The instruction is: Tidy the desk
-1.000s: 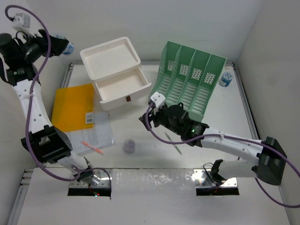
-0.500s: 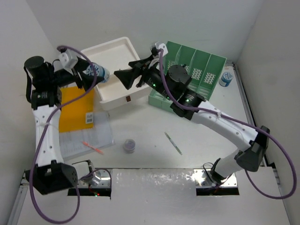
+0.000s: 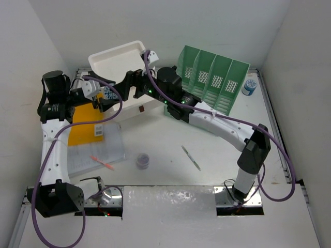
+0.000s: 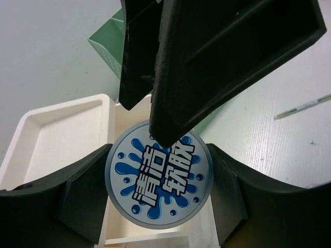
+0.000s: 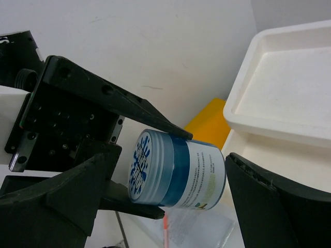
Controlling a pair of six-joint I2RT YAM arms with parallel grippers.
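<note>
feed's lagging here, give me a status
Left gripper shut on jar. Right gripper open, straddling same jar. Desk untidy: pen, papers loose. Nothing blocking seen.

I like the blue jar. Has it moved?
Yes. In the top view the jar moved rightward, from the wall up to the white drawer box.

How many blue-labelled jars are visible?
2. One jar in the left gripper, between the right gripper's open fingers; the other jar on the desk right of the green file rack. More may be hidden.
</note>
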